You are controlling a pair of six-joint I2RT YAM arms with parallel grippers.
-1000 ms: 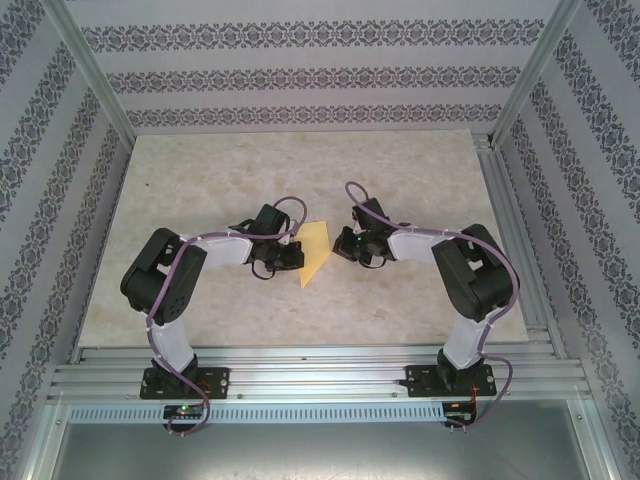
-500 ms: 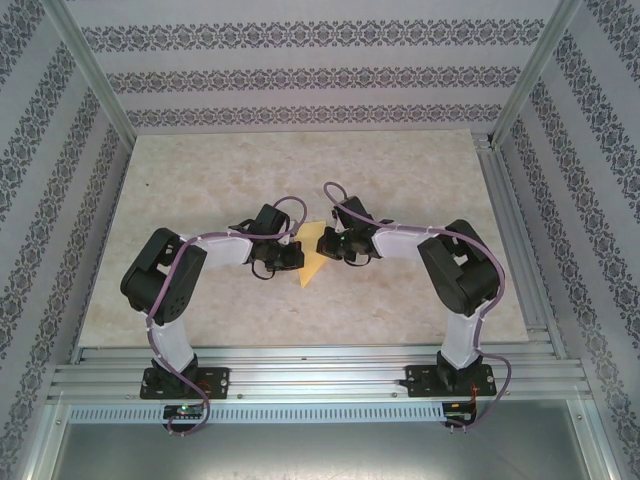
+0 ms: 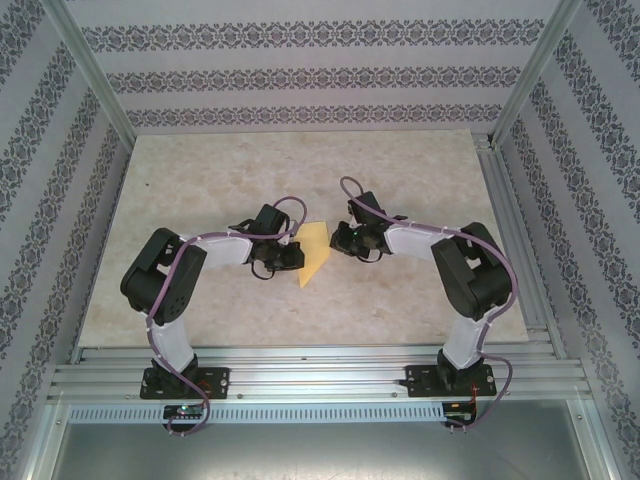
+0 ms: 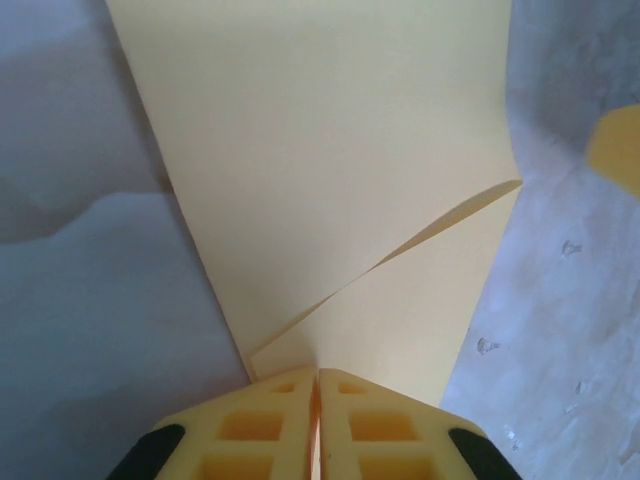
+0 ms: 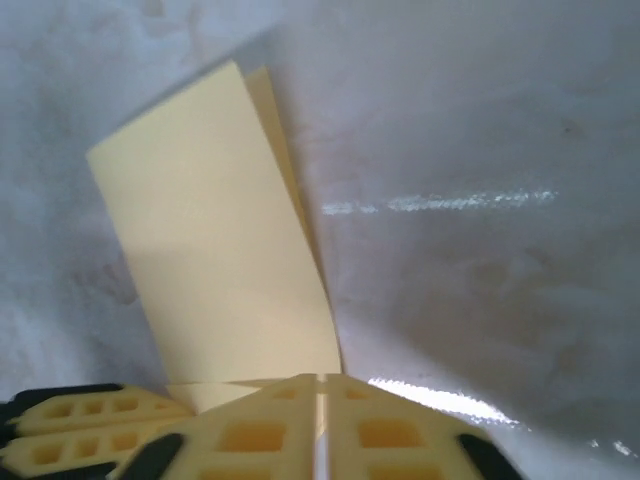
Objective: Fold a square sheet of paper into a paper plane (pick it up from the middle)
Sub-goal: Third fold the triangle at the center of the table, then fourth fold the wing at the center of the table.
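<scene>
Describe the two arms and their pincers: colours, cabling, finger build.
The left arm and right arm match: white link tubes and bulky black joint housings. A purple cable runs along each, looping free near the wrist. The left pincer and right pincer have pale yellow fingers moulded with rectangular pockets, with black parts at the outer corners.

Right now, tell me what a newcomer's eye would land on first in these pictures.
The yellow-orange sheet of paper, already folded into layers, stands out in the middle of the pale table between the two arms. The left gripper is pinched shut on its edge. The right gripper, fingers together, sits close at its other side.
</scene>
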